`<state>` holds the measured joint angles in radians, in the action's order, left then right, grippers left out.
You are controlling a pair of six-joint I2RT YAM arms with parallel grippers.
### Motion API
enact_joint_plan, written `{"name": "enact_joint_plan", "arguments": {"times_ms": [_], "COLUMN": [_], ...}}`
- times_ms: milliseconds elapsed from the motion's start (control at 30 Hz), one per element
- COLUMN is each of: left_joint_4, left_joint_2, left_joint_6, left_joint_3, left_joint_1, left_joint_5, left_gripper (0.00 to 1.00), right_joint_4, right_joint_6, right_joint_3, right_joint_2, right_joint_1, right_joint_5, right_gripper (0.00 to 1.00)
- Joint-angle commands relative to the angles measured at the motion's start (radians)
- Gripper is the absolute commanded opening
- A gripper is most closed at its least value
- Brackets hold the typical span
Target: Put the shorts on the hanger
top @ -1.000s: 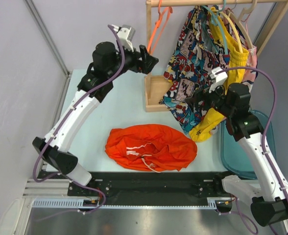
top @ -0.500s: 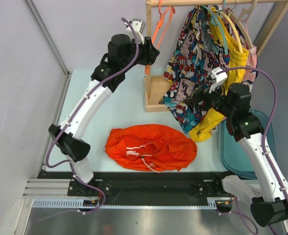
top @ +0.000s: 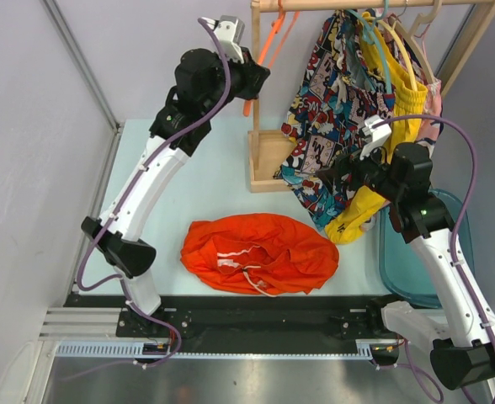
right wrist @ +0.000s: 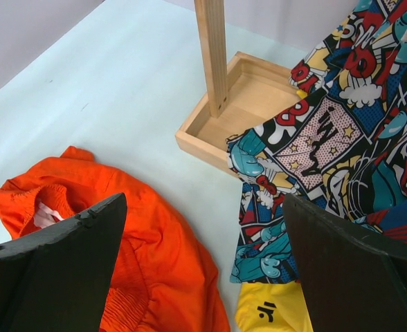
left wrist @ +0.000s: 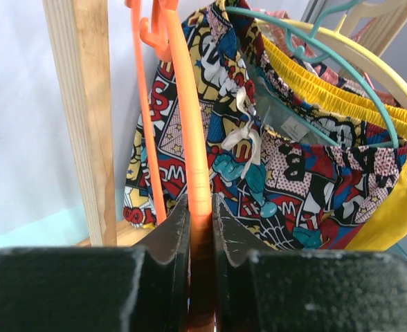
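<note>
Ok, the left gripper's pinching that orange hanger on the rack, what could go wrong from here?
The left gripper pinches only one thin arm of the hanger, so it may twist or slip when lifted. It hangs on the rack close beside the comic-print shorts; a sideways pull could snag them or tip the rack.

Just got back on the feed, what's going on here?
The left end effector is up at the wooden rack, its jaws pinched on the orange hanger, which hangs from the rail. The right end effector is open, holding nothing, above the table beside the comic-print shorts. The orange-red shorts lie crumpled on the table, not yet on the hanger.
</note>
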<state>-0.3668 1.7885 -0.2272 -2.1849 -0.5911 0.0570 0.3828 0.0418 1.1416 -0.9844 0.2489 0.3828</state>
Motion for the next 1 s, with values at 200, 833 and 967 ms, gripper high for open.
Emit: {"name": "enact_joint_plan", "arguments": {"times_ms": [200, 833, 967], "left_joint_4": [-0.015, -0.152, -0.12], "left_joint_2": [-0.081, -0.741, -0.85], "left_joint_6": [-0.004, 0.305, 0.501], "left_joint_3": [0.002, 0.911, 1.105], "left_joint_1": [-0.016, -0.155, -0.304], "left_joint_5": [0.03, -0.251, -0.527], "left_gripper": [0.0, 0.0, 0.0], "right_joint_4": [-0.044, -0.128, -0.136], "right_joint_6": [-0.006, -0.352, -0.497], "right_joint_3": [0.047, 0.063, 0.061], "right_joint_2": [0.035, 0.047, -0.031], "right_joint_1": [-0.005, 0.007, 0.055], "right_joint_5": [0.004, 0.097, 0.142], "right_gripper": [1.0, 0.98, 0.97]}}
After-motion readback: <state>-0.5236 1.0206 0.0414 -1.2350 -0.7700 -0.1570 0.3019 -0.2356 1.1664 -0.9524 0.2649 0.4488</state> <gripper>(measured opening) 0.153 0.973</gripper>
